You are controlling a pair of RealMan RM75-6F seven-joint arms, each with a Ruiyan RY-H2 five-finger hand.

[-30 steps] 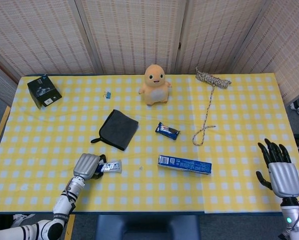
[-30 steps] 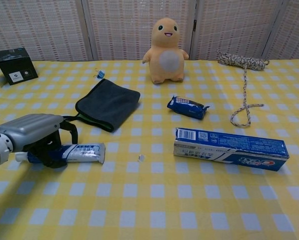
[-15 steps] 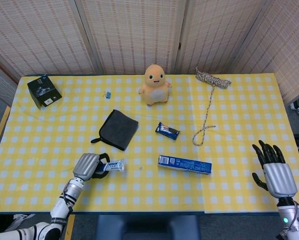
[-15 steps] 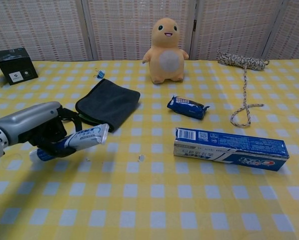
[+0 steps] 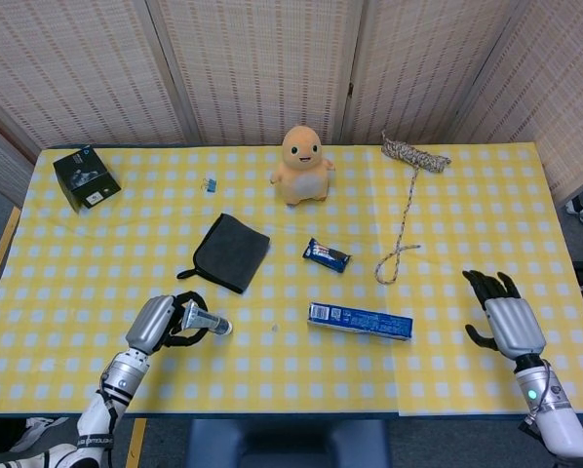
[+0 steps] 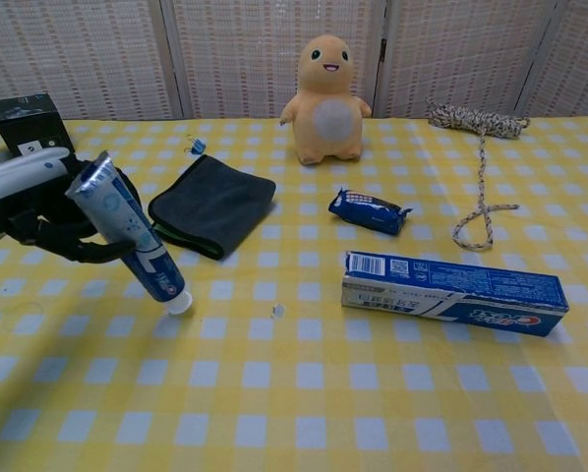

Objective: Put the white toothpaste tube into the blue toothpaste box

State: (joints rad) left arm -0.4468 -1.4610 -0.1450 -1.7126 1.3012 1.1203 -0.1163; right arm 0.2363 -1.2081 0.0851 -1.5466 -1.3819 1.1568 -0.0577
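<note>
Toothpaste tube (image 6: 132,239) hangs tilted, cap down, gripped in the left hand (image 6: 48,211), well left of the box (image 6: 453,292). The right hand (image 5: 501,317) hovers spread and empty to the box's right. Judged risks: the soft, glossy tube may slip or buckle, and the light cardboard box, long and flat, may slide unless steadied.

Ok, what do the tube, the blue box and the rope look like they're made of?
Tube: seems soft glossy plastic; light glints on its printed skin, white cap at the low end, held by the left hand.
Box: likely printed cardboard, with sharp folded edges and a slightly shiny face.
Rope: looks like braided fibre, speckled and matte; which fibre, I can't tell.
</note>
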